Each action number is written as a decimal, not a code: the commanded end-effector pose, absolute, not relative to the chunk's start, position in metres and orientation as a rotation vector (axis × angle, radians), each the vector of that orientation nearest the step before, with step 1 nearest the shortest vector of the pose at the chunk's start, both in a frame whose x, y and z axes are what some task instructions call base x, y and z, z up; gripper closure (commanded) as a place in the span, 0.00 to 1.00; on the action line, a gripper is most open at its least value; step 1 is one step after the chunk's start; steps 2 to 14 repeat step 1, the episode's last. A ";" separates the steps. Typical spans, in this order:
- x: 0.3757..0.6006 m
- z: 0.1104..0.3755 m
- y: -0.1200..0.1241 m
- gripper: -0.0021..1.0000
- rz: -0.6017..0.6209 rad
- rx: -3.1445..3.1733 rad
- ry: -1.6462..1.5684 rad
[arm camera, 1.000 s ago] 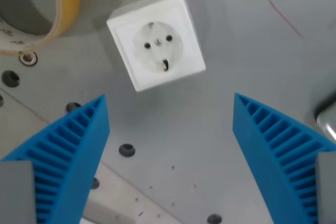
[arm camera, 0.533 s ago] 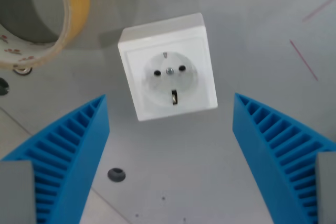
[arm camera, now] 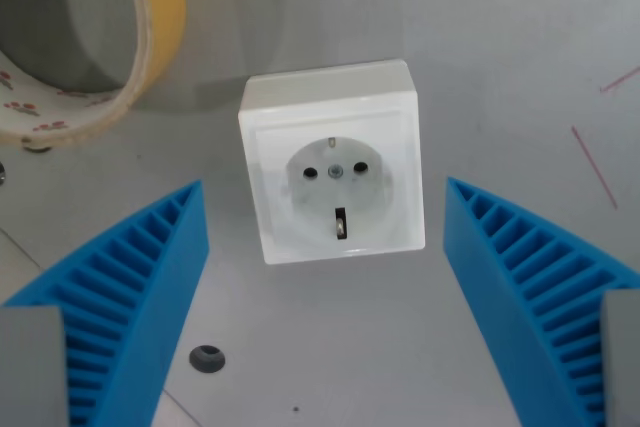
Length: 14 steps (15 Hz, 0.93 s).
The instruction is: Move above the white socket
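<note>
The white socket [arm camera: 333,161] lies face up on the grey metal table, a square box with a round recess, two pin holes and a centre screw. It sits in the middle of the wrist view, almost squared to the picture. My gripper [arm camera: 325,197] hangs above it, open. The blue ribbed fingers [arm camera: 130,297] rise from the bottom corners, one on each side of the socket's lower half, well apart from it. Nothing is between them.
A roll of yellowish tape [arm camera: 90,42] lies at the upper left, close to the socket's top-left corner. A bolt hole [arm camera: 207,358] shows in the table below the socket. Thin red marks [arm camera: 597,162] cross the surface at the right.
The whole scene has slid down and rightward in the view and turned: the camera moved over the socket. The socket now sits centred and nearly square between the fingers. The jaws stayed open.
</note>
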<state>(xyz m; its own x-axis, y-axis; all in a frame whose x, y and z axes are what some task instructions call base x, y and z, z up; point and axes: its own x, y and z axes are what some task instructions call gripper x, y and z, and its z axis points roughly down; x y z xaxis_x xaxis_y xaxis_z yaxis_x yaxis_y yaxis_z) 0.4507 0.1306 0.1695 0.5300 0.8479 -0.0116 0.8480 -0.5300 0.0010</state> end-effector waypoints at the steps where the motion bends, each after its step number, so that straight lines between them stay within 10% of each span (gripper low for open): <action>1: 0.448 0.164 0.131 0.00 0.106 2.638 1.595; 14: 0.448 0.164 0.131 0.00 0.106 2.638 1.595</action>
